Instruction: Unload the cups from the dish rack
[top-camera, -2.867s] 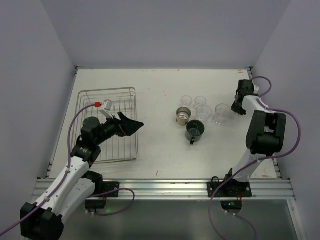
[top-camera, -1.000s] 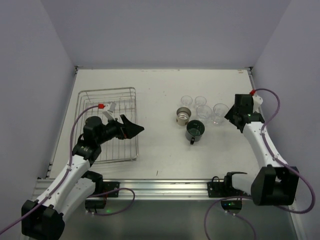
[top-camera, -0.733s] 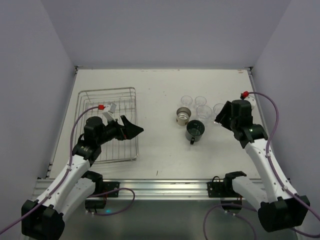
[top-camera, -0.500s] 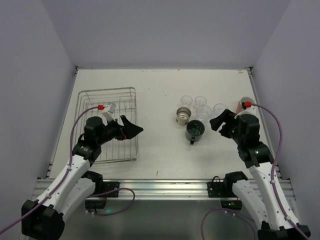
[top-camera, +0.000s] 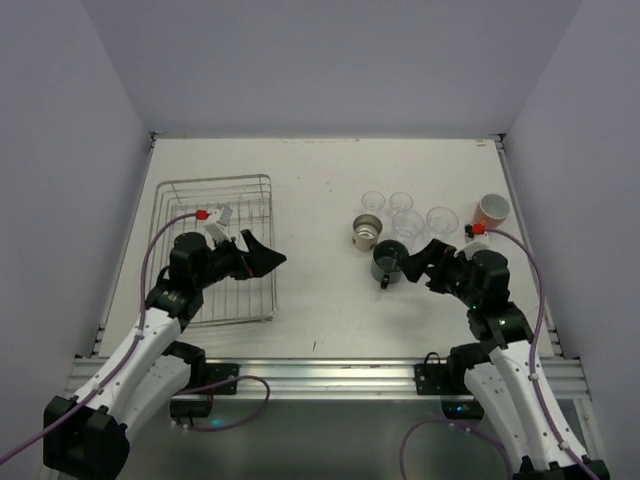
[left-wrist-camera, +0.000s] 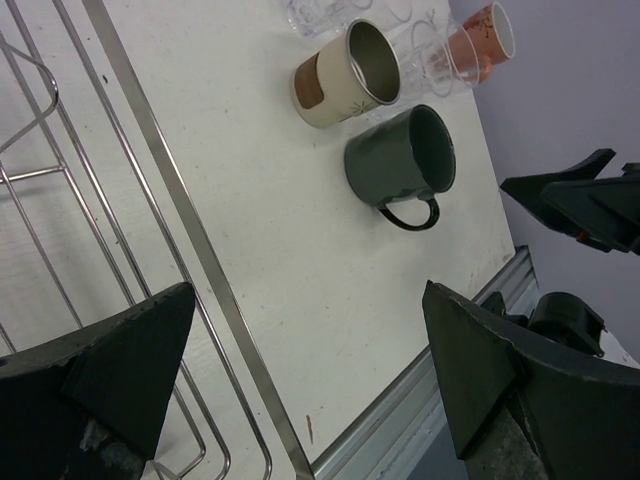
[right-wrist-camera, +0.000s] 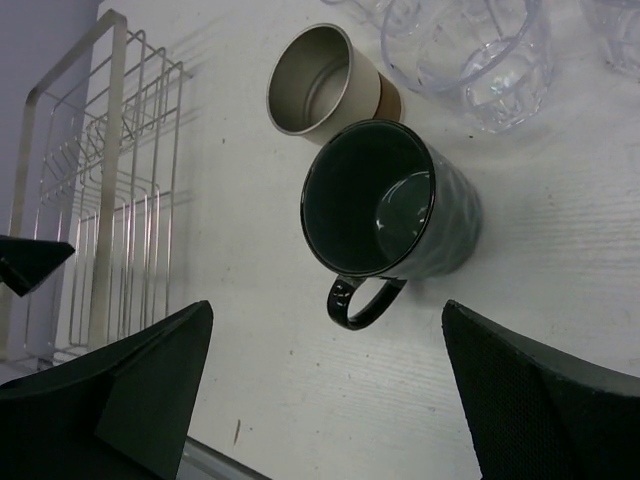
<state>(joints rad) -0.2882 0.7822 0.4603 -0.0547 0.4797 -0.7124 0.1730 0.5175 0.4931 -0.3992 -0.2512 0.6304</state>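
Toward the right edge of the surface (top-camera: 320, 320) the cups (top-camera: 408, 222) stand upright, grouped well clear of the dish rack (top-camera: 215, 180) by the left edge, which shows none inside, so unloading looks finished. Both gape wide and empty: the left hand (top-camera: 265, 247) over the rack's right rail, the right hand (top-camera: 420, 258) just short of the dark mug (top-camera: 390, 260).

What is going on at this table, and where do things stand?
A wire dish rack stands empty. The left gripper, over the rack's edge, and the right gripper, near the dark mug, are open and empty. The mug, beige cup, orange-red cup and clear glasses stand on the table beside the rack.
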